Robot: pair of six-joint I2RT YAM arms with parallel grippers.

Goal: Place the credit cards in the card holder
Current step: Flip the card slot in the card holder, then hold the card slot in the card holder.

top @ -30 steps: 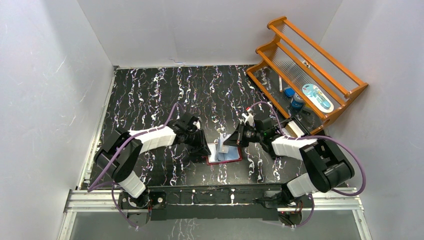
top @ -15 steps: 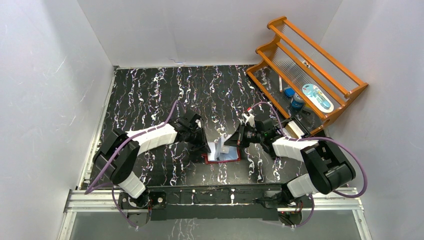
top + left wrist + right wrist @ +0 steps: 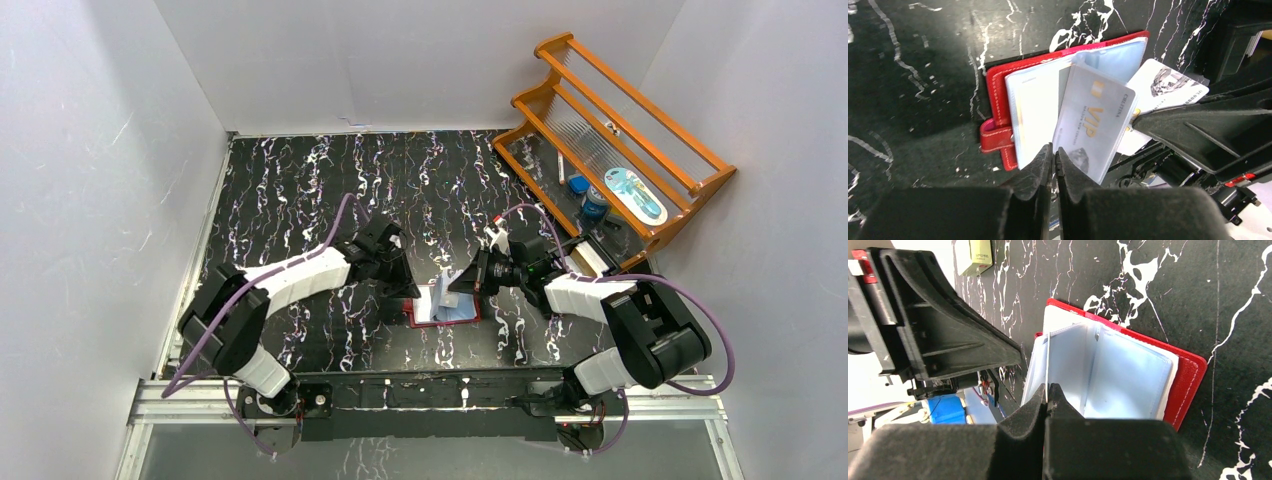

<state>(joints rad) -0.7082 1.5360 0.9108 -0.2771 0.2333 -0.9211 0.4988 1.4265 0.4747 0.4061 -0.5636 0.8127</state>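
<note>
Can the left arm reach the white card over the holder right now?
Probably not. The white card is held in the right end effector over the card holder, with the raised VIP card between; the left end effector looks closed at the VIP card's corner.

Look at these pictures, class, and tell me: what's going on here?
Two robot arms work over a red card holder lying open on the black marbled table, clear pockets up. The right gripper is shut on the edge of a white patterned card, holding it raised over the pockets. The left gripper has its jaws almost together at the near corner of a pale VIP card in a raised pocket page; whether it grips is unclear.
</note>
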